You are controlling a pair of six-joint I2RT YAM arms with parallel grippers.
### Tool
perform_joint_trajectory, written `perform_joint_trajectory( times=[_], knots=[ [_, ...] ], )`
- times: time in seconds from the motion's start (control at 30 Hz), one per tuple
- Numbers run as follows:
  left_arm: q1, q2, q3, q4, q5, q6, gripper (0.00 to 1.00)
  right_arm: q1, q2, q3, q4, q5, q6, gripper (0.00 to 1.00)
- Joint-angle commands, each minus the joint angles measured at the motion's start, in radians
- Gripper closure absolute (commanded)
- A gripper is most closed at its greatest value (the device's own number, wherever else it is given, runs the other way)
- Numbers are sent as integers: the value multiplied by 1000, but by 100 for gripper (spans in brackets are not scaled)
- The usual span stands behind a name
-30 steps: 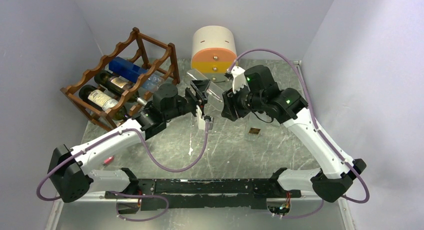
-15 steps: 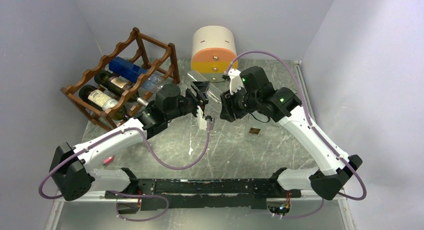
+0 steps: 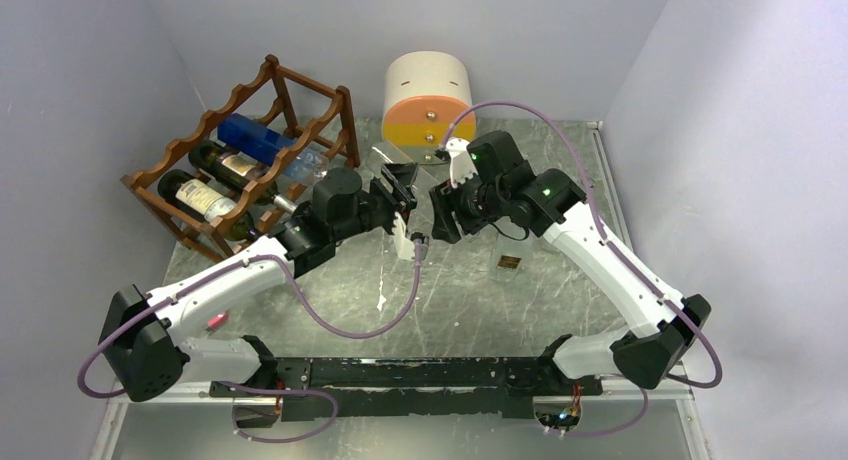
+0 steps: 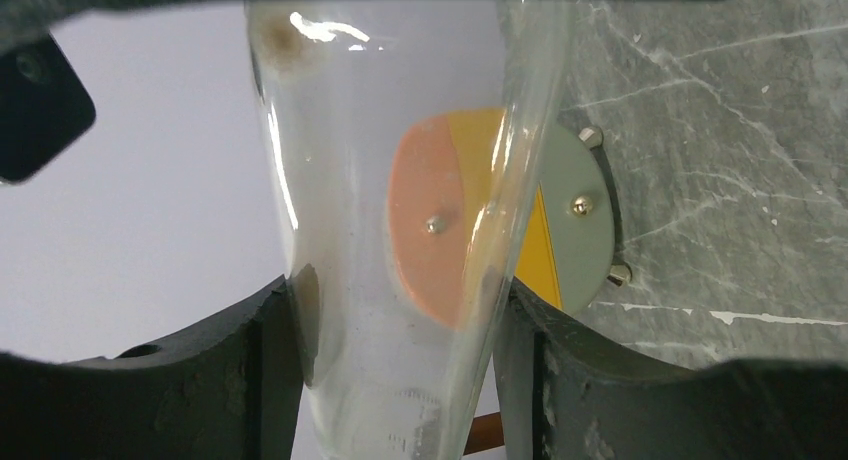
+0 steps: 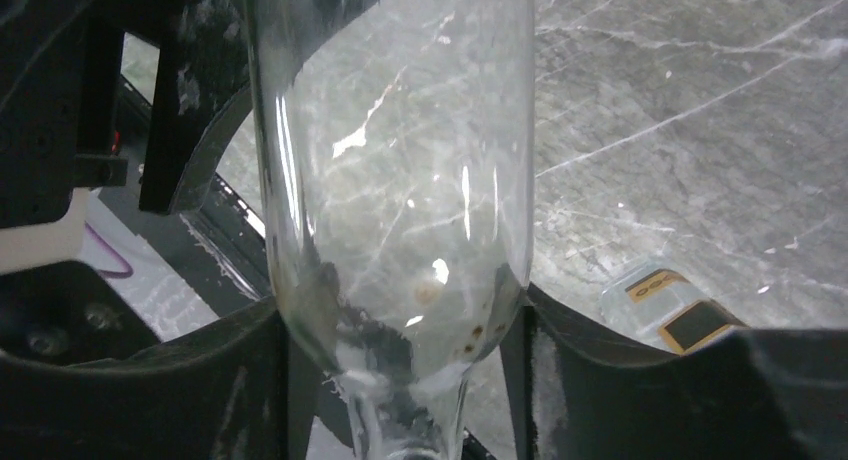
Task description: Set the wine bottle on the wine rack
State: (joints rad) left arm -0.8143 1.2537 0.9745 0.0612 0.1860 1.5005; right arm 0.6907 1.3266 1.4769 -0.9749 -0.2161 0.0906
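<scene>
Shifted leftward, the right tool (image 5: pixel 400 365) clamps the wine bottle (image 4: pixel 400 180); the left tool (image 4: pixel 395 370) grips it too

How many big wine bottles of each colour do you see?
Dark bottles, in the wine rack: 2
Blue bottle, in the wine rack: 1
Clear bottle: 1
Total: 4 bottles

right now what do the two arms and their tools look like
The left arm and right arm are white shells with black joints and bases; a purple cable loops along each. Small green lights glow on the right arm's joints. The left tool and right tool are black, with dark scuffed fingers.
</scene>
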Motion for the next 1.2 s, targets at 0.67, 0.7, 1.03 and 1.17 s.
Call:
perform_joint_trajectory(
  times=[0.67, 0.7, 1.03, 1.17],
  knots=[
    [-12, -75, 47, 125, 37, -91, 53, 4, -14, 22, 106, 121, 15, 100],
    [-12, -80, 39, 127, 34, -96, 51, 4, -25, 20, 119, 123, 19, 100],
    [-11, -74, 28, 83, -3, -150, 2, 5, -74, 23, 137, 136, 34, 100],
    [-12, -86, 27, 73, -27, -161, 1, 5, -93, 13, 155, 177, 53, 100]
  ],
)
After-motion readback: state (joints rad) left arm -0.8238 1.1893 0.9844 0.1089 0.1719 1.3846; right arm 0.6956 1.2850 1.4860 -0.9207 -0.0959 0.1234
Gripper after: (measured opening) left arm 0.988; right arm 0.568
